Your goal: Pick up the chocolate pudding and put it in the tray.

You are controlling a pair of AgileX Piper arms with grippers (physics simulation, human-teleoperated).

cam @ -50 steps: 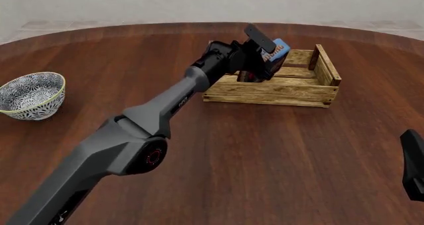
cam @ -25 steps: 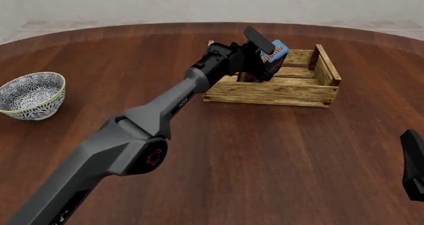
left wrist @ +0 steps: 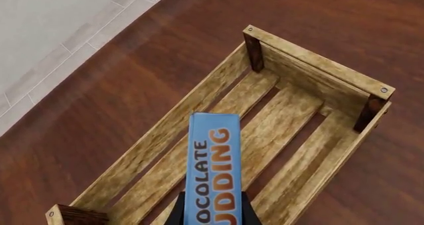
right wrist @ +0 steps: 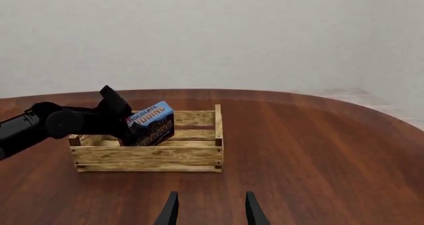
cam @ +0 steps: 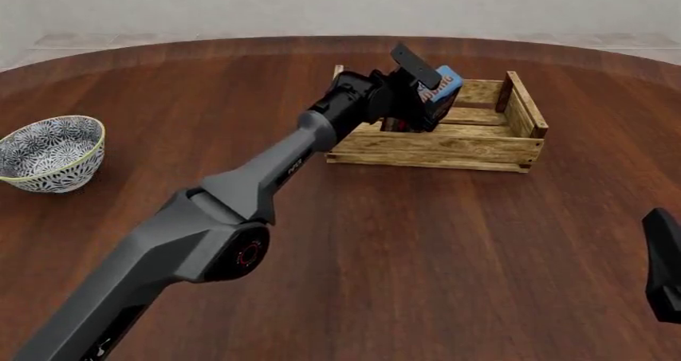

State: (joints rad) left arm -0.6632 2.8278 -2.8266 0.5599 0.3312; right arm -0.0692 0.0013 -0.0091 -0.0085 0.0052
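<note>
The chocolate pudding point(cam: 442, 88) is a small carton with a blue top and a dark brown front. It hangs tilted just above the left half of the tray point(cam: 436, 150), with my left gripper point(cam: 431, 98) shut on it. In the left wrist view the carton point(left wrist: 213, 170) points down over the tray's slatted floor point(left wrist: 278, 120), with dark fingers point(left wrist: 177, 216) on both its sides. The right wrist view shows the carton point(right wrist: 151, 123) over the light-wood tray point(right wrist: 149, 158). My right gripper point(right wrist: 210, 211) is open with nothing in it, low over the table and well short of the tray.
A white-and-grey patterned bowl point(cam: 51, 154) stands at the far left of the round brown table point(cam: 426, 241). The right arm point(cam: 662, 267) sits at the front right edge of the front view. A pale wall and floor lie beyond the table.
My left arm has shifted slightly, uncovering the tray's back left corner. It still holds the carton over the tray. The right arm has not moved.
</note>
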